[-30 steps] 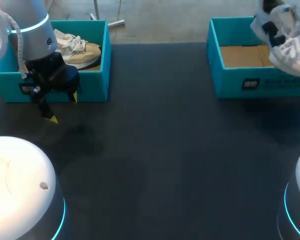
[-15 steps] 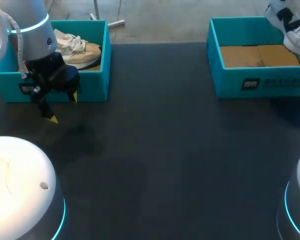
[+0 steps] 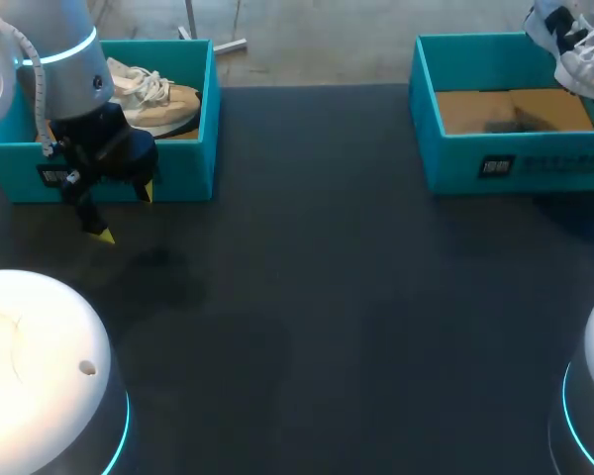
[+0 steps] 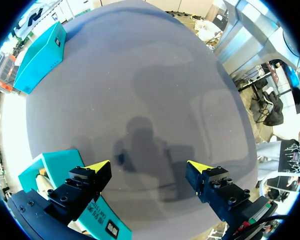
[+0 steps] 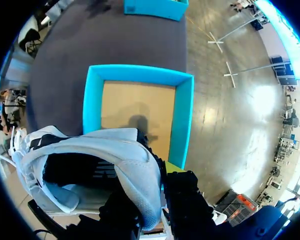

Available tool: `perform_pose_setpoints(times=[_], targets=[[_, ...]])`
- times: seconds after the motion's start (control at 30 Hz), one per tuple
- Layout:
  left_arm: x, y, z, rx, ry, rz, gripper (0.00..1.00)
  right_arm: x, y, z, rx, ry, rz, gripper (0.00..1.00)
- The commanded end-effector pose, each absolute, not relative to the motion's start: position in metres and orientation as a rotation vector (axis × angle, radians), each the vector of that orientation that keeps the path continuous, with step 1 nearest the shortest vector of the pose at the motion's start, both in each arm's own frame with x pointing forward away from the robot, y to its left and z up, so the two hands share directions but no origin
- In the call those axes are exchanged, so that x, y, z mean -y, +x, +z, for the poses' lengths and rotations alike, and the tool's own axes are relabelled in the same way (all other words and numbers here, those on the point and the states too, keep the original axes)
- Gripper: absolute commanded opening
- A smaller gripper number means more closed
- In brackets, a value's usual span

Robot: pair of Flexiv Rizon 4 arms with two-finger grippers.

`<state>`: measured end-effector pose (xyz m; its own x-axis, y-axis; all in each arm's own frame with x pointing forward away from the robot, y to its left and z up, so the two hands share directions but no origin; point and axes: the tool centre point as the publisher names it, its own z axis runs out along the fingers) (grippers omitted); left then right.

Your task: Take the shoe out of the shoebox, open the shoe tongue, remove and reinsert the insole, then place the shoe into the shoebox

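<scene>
Trouble, if it comes, comes from the hold: our right gripper (image 5: 160, 172) pinches only the heel rim of the white sneaker (image 3: 579, 45), which hangs above the far corner of the right shoebox (image 3: 455, 158). One swing could twist it loose, off the table (image 3: 327, 297). Our left gripper (image 3: 124, 213) hovers wide open and empty, just in front of the left shoebox (image 3: 193, 148).

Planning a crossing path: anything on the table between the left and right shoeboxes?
No. In the head view, only bare dark table lies between the left shoebox and the right shoebox.
</scene>
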<state>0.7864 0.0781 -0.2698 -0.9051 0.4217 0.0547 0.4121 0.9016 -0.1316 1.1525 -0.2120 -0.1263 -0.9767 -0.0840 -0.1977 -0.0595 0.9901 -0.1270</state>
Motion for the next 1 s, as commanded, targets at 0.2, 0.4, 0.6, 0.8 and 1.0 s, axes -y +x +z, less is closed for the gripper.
perform_pose_setpoints(times=[0.2,0.4,0.6,0.8,1.0], targets=[[-0.079,0.785,-0.270,2.986,-0.656,0.176,1.00,0.217,1.157,-0.127,-2.930,-0.096,-0.170,0.00],[-0.079,0.785,-0.270,2.986,-0.656,0.176,1.00,0.241,1.176,-0.134,-2.929,-0.030,-0.076,0.00],[-0.079,0.785,-0.270,2.986,-0.656,0.176,1.00,0.253,1.174,-0.135,-2.929,0.266,-0.135,0.00],[-0.079,0.785,-0.270,2.986,-0.656,0.176,1.00,0.269,1.155,-0.149,-2.828,1.058,-0.228,0.00],[-0.079,0.785,-0.270,2.986,-0.656,0.176,1.00,0.277,1.128,-0.159,-2.690,1.505,-0.202,0.00]])
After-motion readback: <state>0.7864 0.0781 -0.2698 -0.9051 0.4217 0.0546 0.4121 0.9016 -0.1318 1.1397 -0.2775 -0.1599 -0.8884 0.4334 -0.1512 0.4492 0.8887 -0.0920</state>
